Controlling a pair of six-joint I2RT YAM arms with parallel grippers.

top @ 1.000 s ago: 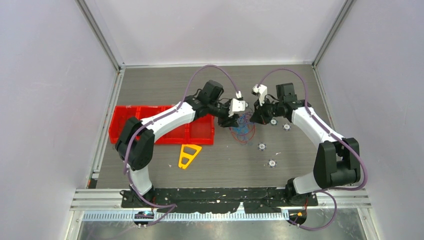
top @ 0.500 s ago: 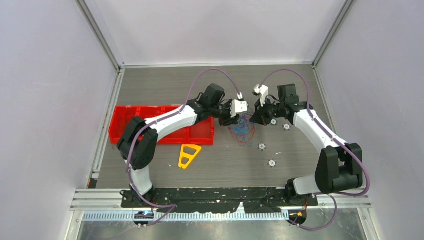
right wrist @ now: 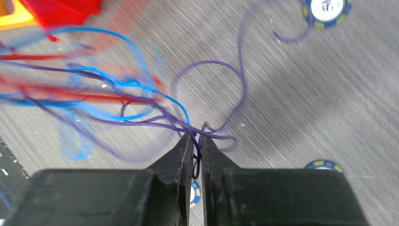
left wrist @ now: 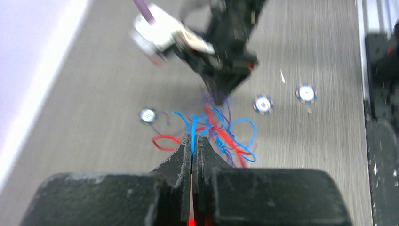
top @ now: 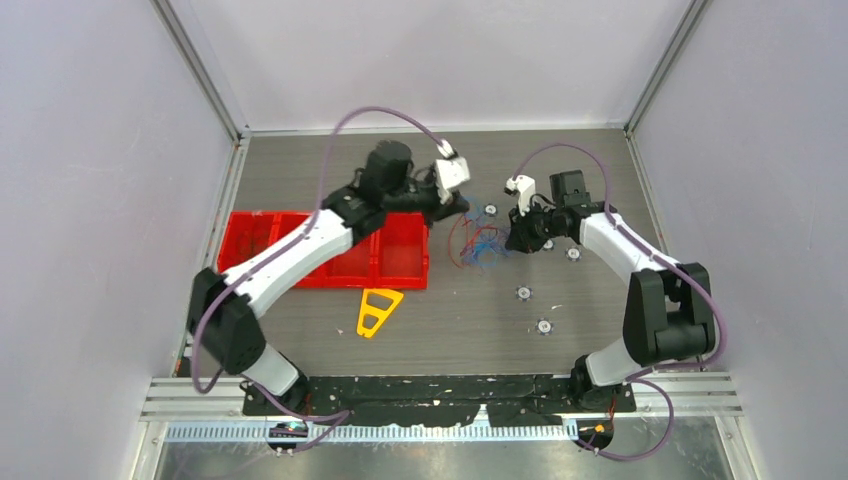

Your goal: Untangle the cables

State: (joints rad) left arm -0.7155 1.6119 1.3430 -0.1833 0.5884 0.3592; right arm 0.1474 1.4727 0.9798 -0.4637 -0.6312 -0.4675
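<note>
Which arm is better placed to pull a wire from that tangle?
Probably the left. The left gripper is shut on one blue wire and could draw it away, while the right gripper pinches purple strands beside the tangle, anchoring it.

The white-and-black left arm (top: 300, 245) stretches far forward and inward, its black two-finger left gripper (left wrist: 192, 139) pressed closed on a thin blue cable (left wrist: 192, 126). The white-and-black right arm (top: 622, 247) bends inward opposite it, its black right gripper (right wrist: 197, 140) pinched closed on a thin purple cable (right wrist: 160, 124).
</note>
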